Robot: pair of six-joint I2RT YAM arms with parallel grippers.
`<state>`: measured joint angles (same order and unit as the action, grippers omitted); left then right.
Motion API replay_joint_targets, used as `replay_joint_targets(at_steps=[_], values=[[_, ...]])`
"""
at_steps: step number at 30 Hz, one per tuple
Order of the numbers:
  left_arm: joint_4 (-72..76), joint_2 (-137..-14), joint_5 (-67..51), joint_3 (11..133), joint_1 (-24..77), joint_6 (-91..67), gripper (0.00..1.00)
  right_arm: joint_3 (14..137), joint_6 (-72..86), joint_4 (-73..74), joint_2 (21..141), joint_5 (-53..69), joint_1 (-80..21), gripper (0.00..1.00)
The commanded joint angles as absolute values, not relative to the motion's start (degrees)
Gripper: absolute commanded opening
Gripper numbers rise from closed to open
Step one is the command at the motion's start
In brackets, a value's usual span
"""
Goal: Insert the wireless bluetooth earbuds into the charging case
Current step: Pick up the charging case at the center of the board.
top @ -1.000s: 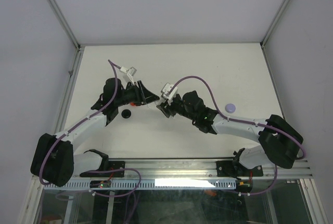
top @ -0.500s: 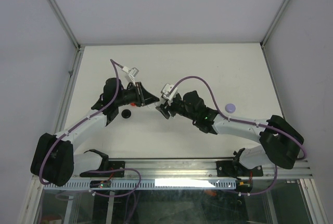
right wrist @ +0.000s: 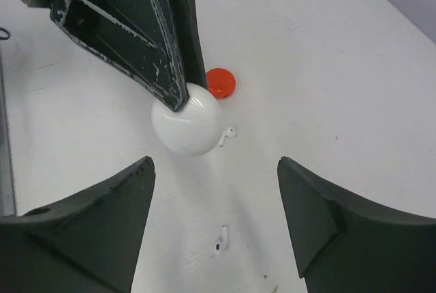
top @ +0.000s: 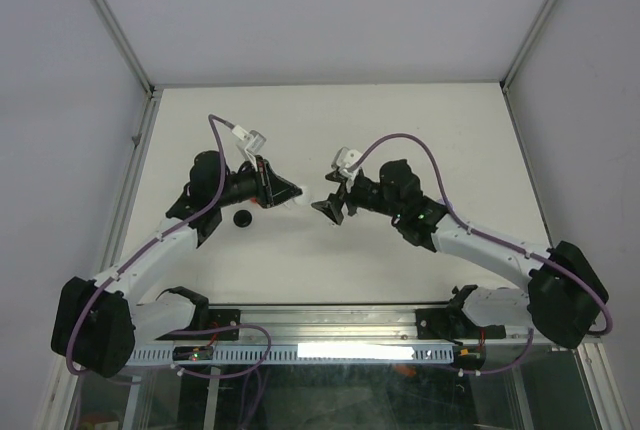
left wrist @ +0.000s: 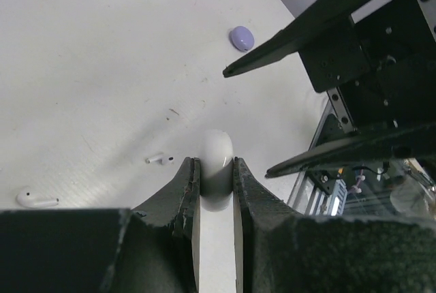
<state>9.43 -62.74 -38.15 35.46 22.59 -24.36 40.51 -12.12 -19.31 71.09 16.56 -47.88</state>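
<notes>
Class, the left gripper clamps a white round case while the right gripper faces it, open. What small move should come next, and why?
Probably ease the right gripper forward onto the free side of the white case to begin opening it. The left gripper pinches that case, which looks shut, while white earbuds lie loose on the table.

A white table point(top: 400, 120) fills the middle of the top view, with grey walls point(top: 300, 10) above it and an aluminium rail point(top: 335, 323) along its lower edge. A lavender puck point(top: 443, 207) lies right of centre and a black puck point(top: 241, 218) left of centre. A red puck point(right wrist: 221, 82) sits upper middle in the right wrist view.
</notes>
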Motion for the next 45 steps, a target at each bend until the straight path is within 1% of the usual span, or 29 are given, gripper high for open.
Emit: replay_joint_targets(at_steps=[1, 3, 6, 9, 15, 17, 18, 19, 24, 37, 45], values=[[8.45, -60.62, -41.79, 39.26, 23.12, -16.0, 0.0, 43.59, -10.05, -14.4, 67.51, 36.39, -41.84, 0.76], [8.49, -60.49, -44.09, 39.83, 23.12, -14.35, 0.0, 44.62, -10.04, -13.02, 67.44, 41.86, -39.71, 0.75], [8.41, -60.47, -48.23, 40.65, 23.16, -12.13, 0.0, 46.71, -10.4, -10.76, 68.88, 45.63, -38.55, 0.73], [8.35, -60.42, -52.13, 41.39, 23.12, -9.71, 0.0, 48.33, -9.42, -10.91, 70.87, 46.48, -38.48, 0.71], [8.36, -60.64, -55.9, 42.96, 23.12, -6.93, 0.0, 49.26, -7.44, -14.84, 73.98, 48.93, -38.43, 0.7], [8.3, -60.71, -56.17, 43.59, 23.11, -6.5, 0.0, 49.74, -7.44, -15.37, 75.07, 48.93, -38.42, 0.7], [8.22, -60.8, -56.39, 43.79, 23.11, -6.2, 0.0, 49.94, -5.57, -15.5, 75.4, 51.5, -38.5, 0.69], [8.19, -60.88, -56.87, 43.97, 23.19, -5.96, 0.0, 50.08, -4.15, -16.08, 75.79, 53.45, -38.55, 0.65], [6.85, -61.93, -58.19, 44.63, 23.39, -4.52, 0.0, 50.49, -1.77, -17.56, 77.45, 55.43, -38.74, 0.6], [-8.87, -64.78, -58.69, 51.79, 24.32, 6.28, 0.0, 51.59, -1.56, -17.33, 79.18, 58.16, -38.62, 0.51], [-14.67, -65.65, -58.42, 53.92, 25.13, 10.28, 0.0, 51.41, -1.49, -17.61, 78.57, 58.95, -38.56, 0.5]])
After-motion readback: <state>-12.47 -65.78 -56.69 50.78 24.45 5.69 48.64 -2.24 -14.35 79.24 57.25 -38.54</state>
